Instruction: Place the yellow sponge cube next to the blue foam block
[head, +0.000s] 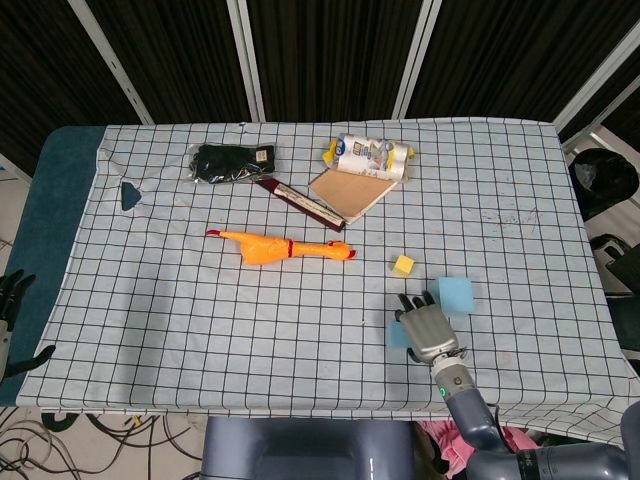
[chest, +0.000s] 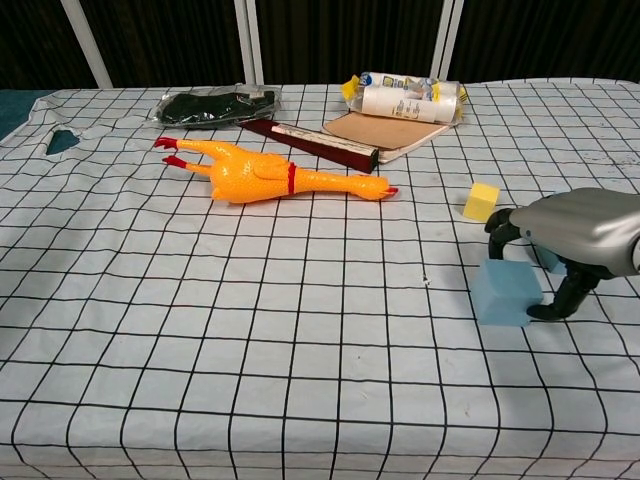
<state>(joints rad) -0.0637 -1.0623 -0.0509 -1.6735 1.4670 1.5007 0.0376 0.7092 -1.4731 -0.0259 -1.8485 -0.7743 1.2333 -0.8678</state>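
Yellow sponge cube (head: 403, 265) (chest: 481, 201) lies free on the checked cloth (head: 160, 300) (chest: 150, 330), right of centre and toward the near edge, touched by no hand. Two blue foam blocks lie closer to the near right corner: a larger block (head: 455, 294) (chest: 553, 258) just beyond and right of the right hand, mostly hidden behind that hand in the chest view, and a smaller block (head: 397, 334) (chest: 506, 291) at the hand's left side. The cube sits near both but apart from them.

The right hand (head: 428, 328) (chest: 578, 232) is palm down over the cloth, fingers (chest: 499, 222) curled downward around the top and far side of the smaller block, thumb (chest: 560, 297) reaching to the cloth at its right. Whether the hand actually clamps the block cannot be told.

The left hand (head: 10, 300) hangs off the left edge, fingers spread, holding nothing.

Along the far edge: black bag (head: 232, 161), dark-red book (head: 303, 201), brown notebook (head: 350, 190), white packet (head: 371, 153). A rubber chicken (head: 280, 247) (chest: 260, 176) lies at mid-table.
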